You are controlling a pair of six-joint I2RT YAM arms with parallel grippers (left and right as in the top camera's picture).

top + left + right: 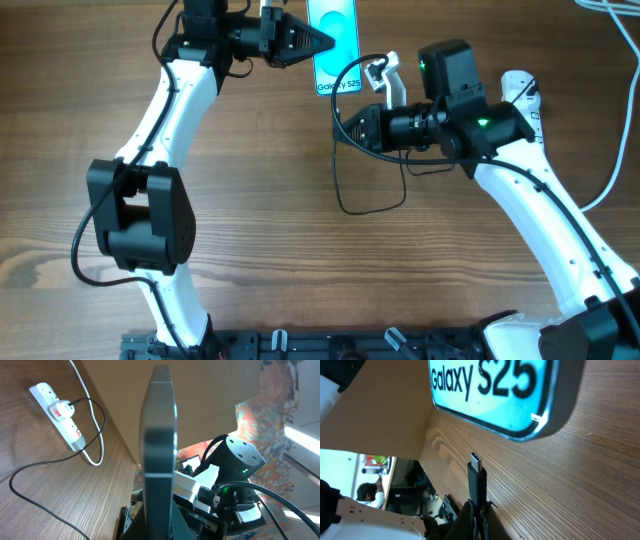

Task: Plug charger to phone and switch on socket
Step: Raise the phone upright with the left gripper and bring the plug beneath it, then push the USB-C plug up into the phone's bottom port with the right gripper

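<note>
The phone [336, 40] has a cyan screen reading "Galaxy S25" and is held up over the table's far middle. My left gripper [322, 42] is shut on its side; the left wrist view shows the phone edge-on [160, 435]. My right gripper [347, 125] is shut on the charger's plug end [476, 467]. The tip points at the phone's lower edge [495, 395], a short gap away. The thin black cable [345, 190] loops on the table. The white socket [57, 410] has red marks and a plug in it; in the overhead view it is partly hidden by my right arm [520, 95].
A thick white cord [622, 100] runs along the right edge of the table. The black cable [45, 462] trails across the wood towards the socket. The far table edge is just behind the phone.
</note>
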